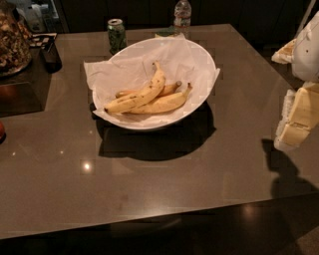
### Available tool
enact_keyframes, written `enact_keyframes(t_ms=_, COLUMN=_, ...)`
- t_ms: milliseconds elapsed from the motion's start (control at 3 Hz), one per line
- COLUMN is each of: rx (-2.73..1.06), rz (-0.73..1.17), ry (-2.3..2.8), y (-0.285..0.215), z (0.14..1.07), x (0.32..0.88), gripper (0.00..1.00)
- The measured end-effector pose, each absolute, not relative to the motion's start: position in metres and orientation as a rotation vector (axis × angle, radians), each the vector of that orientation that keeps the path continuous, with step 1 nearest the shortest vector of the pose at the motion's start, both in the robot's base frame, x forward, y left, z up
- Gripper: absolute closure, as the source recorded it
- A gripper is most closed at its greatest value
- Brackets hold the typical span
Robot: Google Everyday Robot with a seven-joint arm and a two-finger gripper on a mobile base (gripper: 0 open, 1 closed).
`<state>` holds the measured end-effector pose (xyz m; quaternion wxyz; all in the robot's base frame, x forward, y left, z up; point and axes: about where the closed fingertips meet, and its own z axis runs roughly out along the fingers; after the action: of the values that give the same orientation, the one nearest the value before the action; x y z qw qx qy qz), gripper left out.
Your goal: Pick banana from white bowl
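Gripper (295,119) at table edge (259,82) (bowl (155,124) apart)

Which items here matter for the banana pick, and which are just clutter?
Job: speckled banana, white bowl, gripper at the right edge, apart from the bowl.
Clutter: paler banana, orange-brown banana, green can, water bottle.

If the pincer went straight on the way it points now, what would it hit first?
Likely the table, beside the bowl: the pincer hangs at the frame's right edge pointing down. Depth is unclear.

Three bananas (144,92) (164,103) (170,88), one bowl (164,124), one can (115,34), one pincer (295,119) at right
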<state>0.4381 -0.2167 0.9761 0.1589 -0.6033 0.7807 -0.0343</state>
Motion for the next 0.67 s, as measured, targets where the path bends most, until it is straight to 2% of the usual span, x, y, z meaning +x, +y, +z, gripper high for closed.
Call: enact_keyframes(t_ms=667, rx=-1.802, rz=-0.109, ry=2.171, y=-0.209, z=0.986, x=0.451, gripper=0.0)
